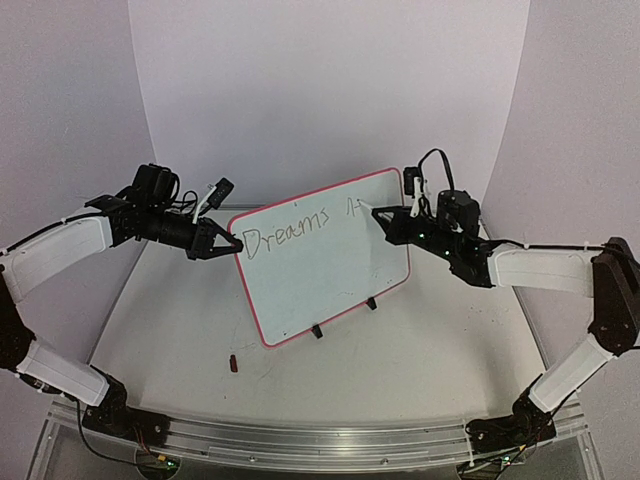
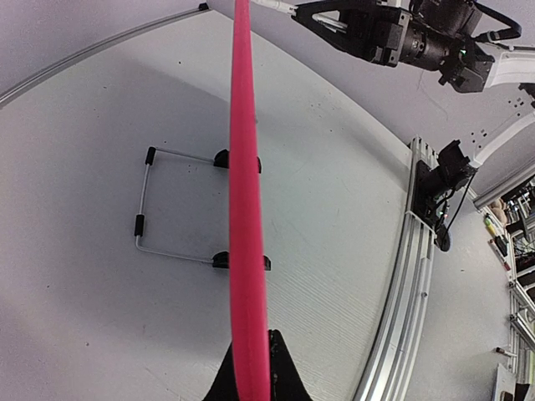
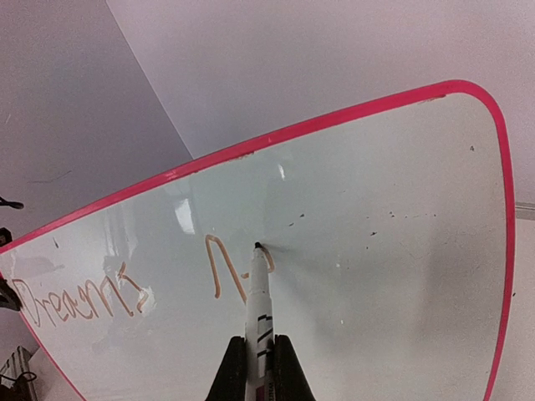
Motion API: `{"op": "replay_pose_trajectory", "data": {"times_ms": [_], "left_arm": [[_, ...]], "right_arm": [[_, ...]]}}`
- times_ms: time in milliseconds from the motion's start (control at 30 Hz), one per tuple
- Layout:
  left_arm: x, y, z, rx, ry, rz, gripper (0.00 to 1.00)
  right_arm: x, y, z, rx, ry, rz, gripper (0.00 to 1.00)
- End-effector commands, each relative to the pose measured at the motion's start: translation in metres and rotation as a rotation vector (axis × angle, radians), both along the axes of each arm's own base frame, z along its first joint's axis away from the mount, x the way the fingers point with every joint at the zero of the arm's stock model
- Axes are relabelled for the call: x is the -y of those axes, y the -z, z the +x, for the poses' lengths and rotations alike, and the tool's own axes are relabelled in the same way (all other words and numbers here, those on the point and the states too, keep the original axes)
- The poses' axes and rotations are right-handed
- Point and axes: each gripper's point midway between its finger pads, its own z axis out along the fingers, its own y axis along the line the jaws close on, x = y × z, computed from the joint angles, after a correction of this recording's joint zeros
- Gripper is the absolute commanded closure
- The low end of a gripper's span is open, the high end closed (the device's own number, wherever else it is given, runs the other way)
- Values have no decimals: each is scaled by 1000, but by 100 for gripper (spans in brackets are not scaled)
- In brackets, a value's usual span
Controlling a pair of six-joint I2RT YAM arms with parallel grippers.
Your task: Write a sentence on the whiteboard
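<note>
**Top view.** The whiteboard (image 1: 325, 290) is shown at the centre of the frame, propped at a slant on its black feet on the table (image 1: 440, 350). The sentence (image 1: 288, 238) is begun along the upper part of the board: "Dreams" is complete, and an "n"-like letter and the start of another are set down to its right.

**Grippers.** The left gripper (image 1: 232, 243) is clamped on the board's left-hand red rim, which is seen edge-on between the jaws at the bottom of the left wrist view. The right gripper (image 3: 259, 372) is closed on the marker pen (image 3: 257, 301), whose tip is laid against the white face just right of the last stroke.

**Handling.** The board is judged light, stiff and glossy, so it is liable to rock or slide under pen pressure. It is best gripped at the rim, never on the written face, where wet ink would be smeared.

**Room.** Blank surface is left to the right of the tip up to the red rim, and in a full band below the first line. A wire stand (image 2: 144, 205) projects from the feet on the side away from the right arm. A small red object (image 1: 233, 363) lies on the table towards the lower left, well apart from the board.
</note>
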Motion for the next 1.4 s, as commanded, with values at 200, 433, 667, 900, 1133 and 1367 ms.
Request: {"op": "replay_pose_trajectory", "data": {"times_ms": [200, 433, 667, 900, 1133, 1367], "left_arm": [[2, 14, -1, -36, 8, 42, 100], [2, 16, 0, -39, 9, 43, 100], [3, 17, 0, -43, 10, 44, 100], [3, 17, 0, -46, 11, 43, 100], [3, 17, 0, -45, 12, 42, 100], [3, 17, 0, -47, 12, 41, 100]], "right_arm": [[-12, 6, -2, -8, -67, 2, 100], [-5, 19, -4, -35, -37, -15, 100], [0, 26, -5, -50, -19, -25, 100], [13, 14, 0, -20, 61, -24, 100], [19, -12, -6, 42, 69, 12, 100], [17, -16, -10, 49, 50, 30, 100]]}}
